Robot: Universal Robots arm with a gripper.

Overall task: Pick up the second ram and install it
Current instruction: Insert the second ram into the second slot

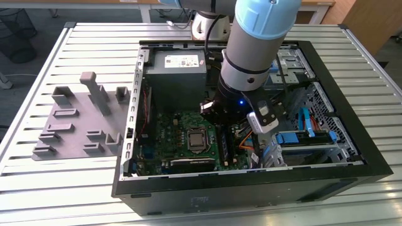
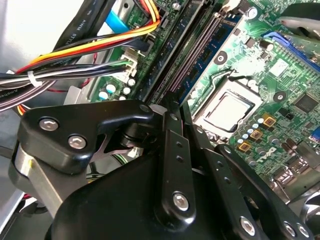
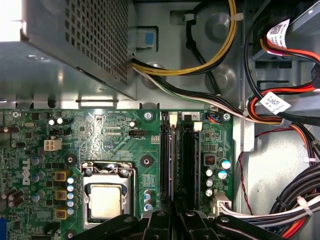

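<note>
Slatted table (image 1: 75,42), open case (image 1: 351,141); claw (image 3: 175,212) seemingly at memory slots (image 3: 176,160).

A slatted metal table (image 1: 37,188) fills the scene; grey floor (image 1: 44,19) behind, wooden desks (image 1: 314,7) along the back.

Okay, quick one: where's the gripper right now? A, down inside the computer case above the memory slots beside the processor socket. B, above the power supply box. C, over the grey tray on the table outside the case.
A: in the first wrist view the gripper sits over the memory slots next to the processor socket.
</note>
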